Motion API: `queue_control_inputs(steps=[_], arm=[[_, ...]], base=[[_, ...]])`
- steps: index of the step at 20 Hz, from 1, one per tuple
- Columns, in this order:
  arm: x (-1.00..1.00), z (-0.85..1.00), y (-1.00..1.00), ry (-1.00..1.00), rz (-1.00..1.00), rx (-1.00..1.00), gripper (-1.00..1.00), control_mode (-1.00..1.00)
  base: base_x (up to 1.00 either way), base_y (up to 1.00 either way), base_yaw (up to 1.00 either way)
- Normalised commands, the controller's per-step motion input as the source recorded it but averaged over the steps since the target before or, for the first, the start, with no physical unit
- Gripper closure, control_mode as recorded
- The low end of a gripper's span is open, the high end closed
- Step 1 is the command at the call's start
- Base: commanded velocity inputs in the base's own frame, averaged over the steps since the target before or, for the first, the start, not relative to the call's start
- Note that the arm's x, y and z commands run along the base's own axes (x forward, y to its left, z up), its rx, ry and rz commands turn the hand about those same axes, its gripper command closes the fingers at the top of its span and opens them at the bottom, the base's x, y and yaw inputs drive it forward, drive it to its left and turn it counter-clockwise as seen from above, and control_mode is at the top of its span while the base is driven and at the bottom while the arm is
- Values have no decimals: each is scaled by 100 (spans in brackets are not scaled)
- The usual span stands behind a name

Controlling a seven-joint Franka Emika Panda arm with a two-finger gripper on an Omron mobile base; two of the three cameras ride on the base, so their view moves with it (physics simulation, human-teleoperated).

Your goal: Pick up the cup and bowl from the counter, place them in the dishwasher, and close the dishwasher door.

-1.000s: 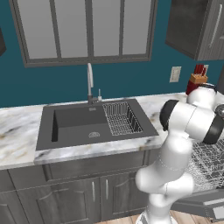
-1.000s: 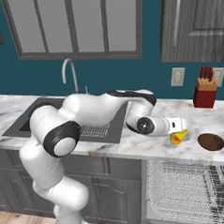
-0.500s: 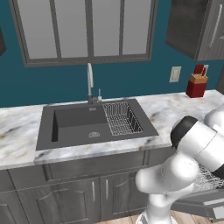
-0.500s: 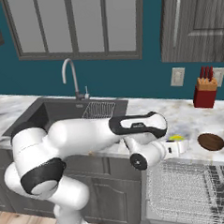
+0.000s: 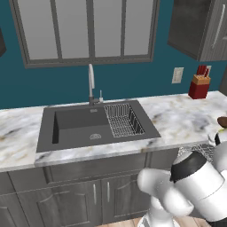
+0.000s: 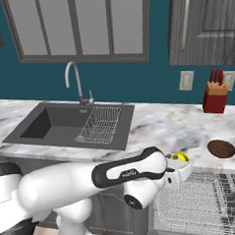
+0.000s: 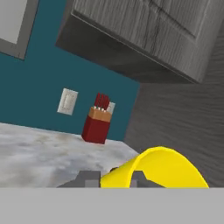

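Note:
My gripper [image 6: 184, 165] is shut on the yellow cup [image 6: 180, 157] and holds it at the counter's front edge, just above the left end of the dishwasher's pulled-out wire rack [image 6: 206, 202]. In the hand view the cup [image 7: 159, 170] sits tilted between my fingertips [image 7: 87, 179]. The dark brown bowl [image 6: 221, 148] rests on the marble counter [image 6: 159, 124], to the right of the cup and apart from it. Its edge [image 5: 221, 120] shows at the right of the left base view, beyond the rack [image 5: 200, 150]. The dishwasher door is open, lowered beneath the rack.
A red knife block [image 6: 214, 98] stands against the back wall beside an outlet [image 6: 186, 80]. The dark sink [image 6: 65, 123] with a wire basket [image 6: 100, 124] and a tap [image 6: 74, 82] lies to the left. Grey cabinets [image 6: 202, 25] hang above.
My arm has swung down and forward from above the counter to its front edge, carrying the cup down over the dishwasher rack. The bowl has stayed put.

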Motion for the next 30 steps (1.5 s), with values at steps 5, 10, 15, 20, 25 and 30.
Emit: queue_control_inputs(steps=[5, 10, 15, 20, 25, 30], arm=[[-60, 22, -11, -11, 9, 2, 100, -100], [-29, 0, -30, 0, 26, -8, 100, -100], [-3, -4, -29, 0, 35, -17, 100, -100], [-1, -11, -21, 3, 37, -26, 100, -100], [-12, -13, 5, 5, 36, -41, 100, -100], [-19, -22, 37, 2, 22, -45, 100, -100]], base=[[0, 0, 0], [0, 0, 0], [0, 0, 0], [0, 0, 0], [0, 0, 0], [0, 0, 0]])
